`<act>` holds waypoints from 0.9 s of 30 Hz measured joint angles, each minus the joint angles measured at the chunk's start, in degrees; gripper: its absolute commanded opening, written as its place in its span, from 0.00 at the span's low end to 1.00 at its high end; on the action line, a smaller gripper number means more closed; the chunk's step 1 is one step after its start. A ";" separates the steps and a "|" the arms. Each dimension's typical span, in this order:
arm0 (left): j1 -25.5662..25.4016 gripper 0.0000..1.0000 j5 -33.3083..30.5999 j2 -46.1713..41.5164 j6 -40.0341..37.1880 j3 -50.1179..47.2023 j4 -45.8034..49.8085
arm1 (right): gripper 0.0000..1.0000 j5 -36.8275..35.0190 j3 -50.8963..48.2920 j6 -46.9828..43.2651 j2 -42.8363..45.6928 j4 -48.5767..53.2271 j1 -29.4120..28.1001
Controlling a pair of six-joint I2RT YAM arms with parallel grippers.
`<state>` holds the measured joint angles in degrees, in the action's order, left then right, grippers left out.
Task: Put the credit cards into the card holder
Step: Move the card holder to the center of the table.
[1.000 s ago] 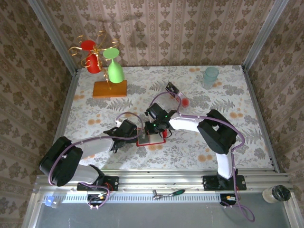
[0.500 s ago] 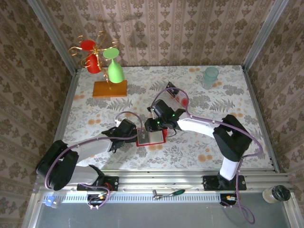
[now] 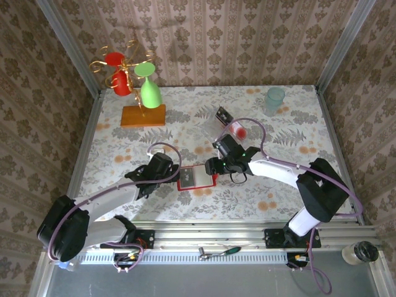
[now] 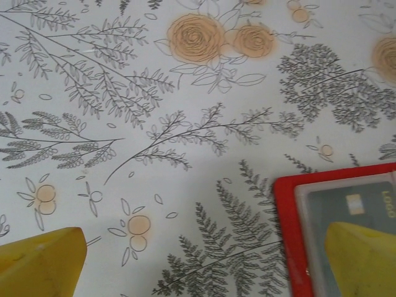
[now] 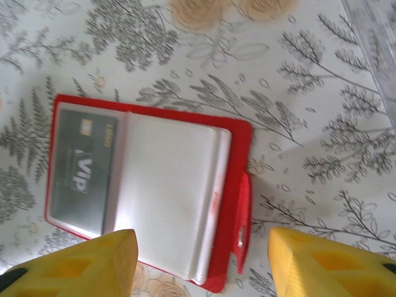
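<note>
Table (image 3: 124,142): white flowery cloth.
On it: flat red folding card holder (image 5: 167,185), open, thin dark plastic card (image 5: 80,167) inside.
Left gripper (image 4: 207,241): jaws wide open.
Right gripper (image 5: 201,241): jaws apart, empty.
Tip: lift straight up, no bumping.

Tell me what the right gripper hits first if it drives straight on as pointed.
Likely the open card holder, lying straight ahead between the right gripper's fingers; depth unclear.

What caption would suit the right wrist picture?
Open right gripper above the red card holder, a dark card tucked in one pocket.
</note>
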<state>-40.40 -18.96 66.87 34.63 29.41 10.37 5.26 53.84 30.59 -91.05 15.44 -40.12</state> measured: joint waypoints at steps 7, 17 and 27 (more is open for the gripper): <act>0.00 1.00 2.03 -0.02 -0.17 0.02 -1.86 | 0.27 -0.17 -0.61 0.04 -1.49 -1.42 0.24; -0.59 1.00 8.85 1.51 2.80 -0.17 -11.21 | 0.00 -0.11 -7.32 1.07 0.81 -4.96 3.61; -7.08 1.00 12.52 11.72 6.03 -0.09 -20.48 | 0.00 1.46 -11.39 0.87 5.73 -5.14 6.62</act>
<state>-47.48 -6.44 78.59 40.66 29.32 -10.11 6.72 42.46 31.46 -85.32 10.31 -33.50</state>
